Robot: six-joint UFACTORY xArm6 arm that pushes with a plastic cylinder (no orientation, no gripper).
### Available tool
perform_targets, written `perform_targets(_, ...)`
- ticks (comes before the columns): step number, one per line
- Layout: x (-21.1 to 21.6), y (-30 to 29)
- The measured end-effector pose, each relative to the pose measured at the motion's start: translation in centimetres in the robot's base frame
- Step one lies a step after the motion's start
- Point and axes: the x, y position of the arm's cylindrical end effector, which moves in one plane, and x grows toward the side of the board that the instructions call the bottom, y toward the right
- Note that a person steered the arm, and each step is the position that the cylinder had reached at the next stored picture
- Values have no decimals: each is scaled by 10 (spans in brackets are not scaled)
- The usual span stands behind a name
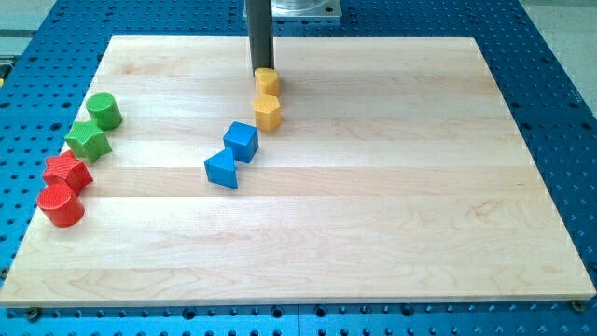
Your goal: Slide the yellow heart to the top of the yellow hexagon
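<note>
**Last nudge, or nearly done**

Placing step, by the look of it. No jaws on this rig, so nothing to open, shut or hold: only my tip, set down on the counter near the view's top edge.

Directly below my tip and touching it or nearly so: the heart, small, yellow, its lobes too blurred to make out. Judged the heart by position only. Just beyond it, further toward the view's bottom: the hexagon, also yellow, taller-looking, with faceted sides. Thin gap between the two, or contact; cannot tell which.

Seems already above the hexagon, so little left. Next move, if any: a short, gentle push straight down the view, without bumping the hexagon toward the blue cube lower left of my tip.
</note>
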Motion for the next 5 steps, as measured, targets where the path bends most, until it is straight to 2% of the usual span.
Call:
perform_targets(4,0,-4)
perform_targets(5,0,-28)
